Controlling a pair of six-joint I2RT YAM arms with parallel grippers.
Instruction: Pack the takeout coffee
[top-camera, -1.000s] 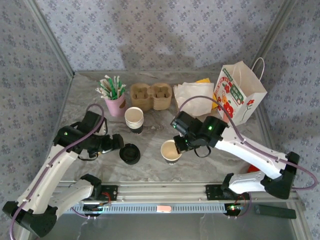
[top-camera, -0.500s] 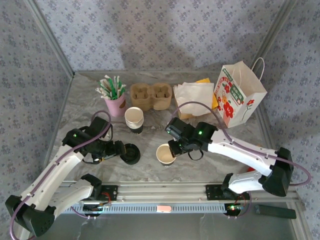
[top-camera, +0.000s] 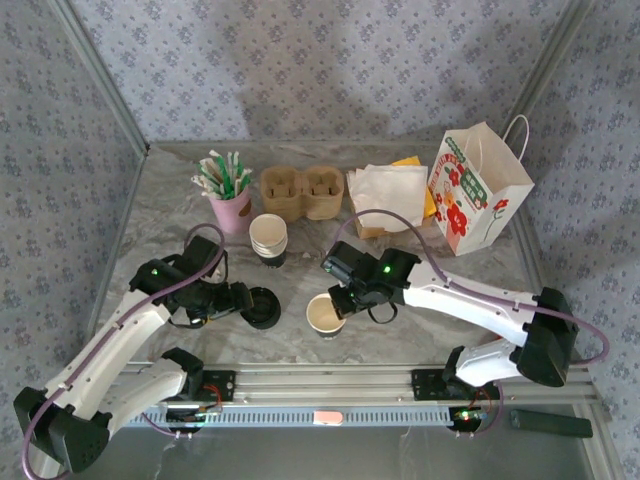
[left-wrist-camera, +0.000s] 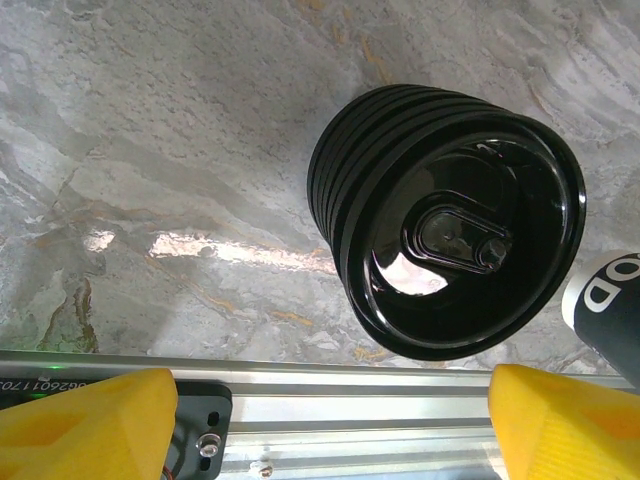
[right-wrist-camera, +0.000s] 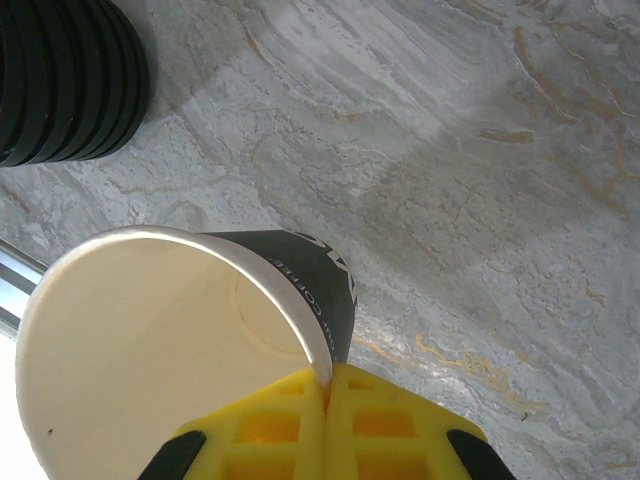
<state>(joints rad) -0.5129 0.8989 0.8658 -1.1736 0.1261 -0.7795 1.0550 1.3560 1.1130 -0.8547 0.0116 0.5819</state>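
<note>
Marbled grey worktop (top-camera: 160, 220), seen from above, with two robot arms reaching in from its near edge.

The right gripper (top-camera: 337, 300) is pinching the rim of the takeout coffee cup (top-camera: 324, 315), with its yellow fingers (right-wrist-camera: 290, 420) pressed together on the paper wall, one inside and one outside. The cup is sitting near the middle of the near edge, lidless and empty, showing a pale inside. Its dark outer wall (right-wrist-camera: 310, 280) is carrying small white writing that looks like "COFFE", partly cut off. Whether its base is resting on the worktop cannot be told.

Just beside it, toward the left edge, a stack of black lids (top-camera: 262, 308) is standing. The left gripper (top-camera: 238, 298) is hovering at the stack with its jaws spread wide, touching nothing.

In the left wrist view a dark cup wall (left-wrist-camera: 610, 300) is showing the white letters "OD"; which cup cannot be told.

Toward the far edge, from left to right, are sitting:
- a pink cup (top-camera: 231, 210) of sticks
- a stack of paper cups (top-camera: 268, 236)
- a cardboard cup carrier (top-camera: 303, 192)
- napkins (top-camera: 390, 195)
- a white paper bag (top-camera: 480, 190) printed with red flowers, its lettering unreadable
</note>
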